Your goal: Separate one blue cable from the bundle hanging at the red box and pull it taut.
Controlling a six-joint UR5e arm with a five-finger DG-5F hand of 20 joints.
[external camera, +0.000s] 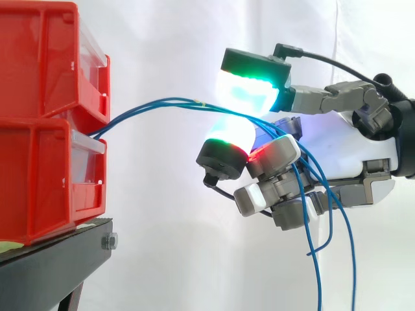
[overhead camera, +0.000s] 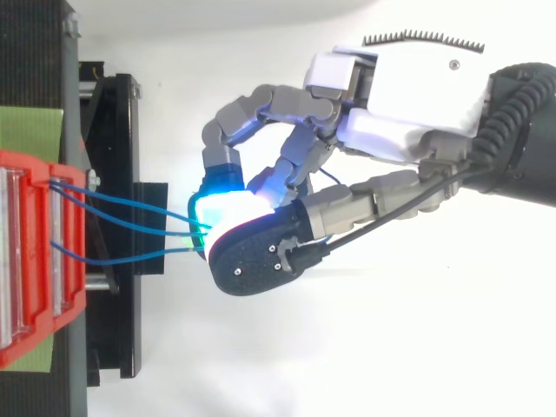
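Several thin blue cables (external camera: pixel 170 100) btw fingers (external camera: pixel 249 91)

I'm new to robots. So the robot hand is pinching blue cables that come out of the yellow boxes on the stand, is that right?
Not quite: the side view shows the boxes are red, not yellow. The rest holds: the robot hand pinches the blue cables coming out of them between its glowing fingertips.

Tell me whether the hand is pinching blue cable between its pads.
Yes, the hand closes its pads on the blue cables from the red bins.
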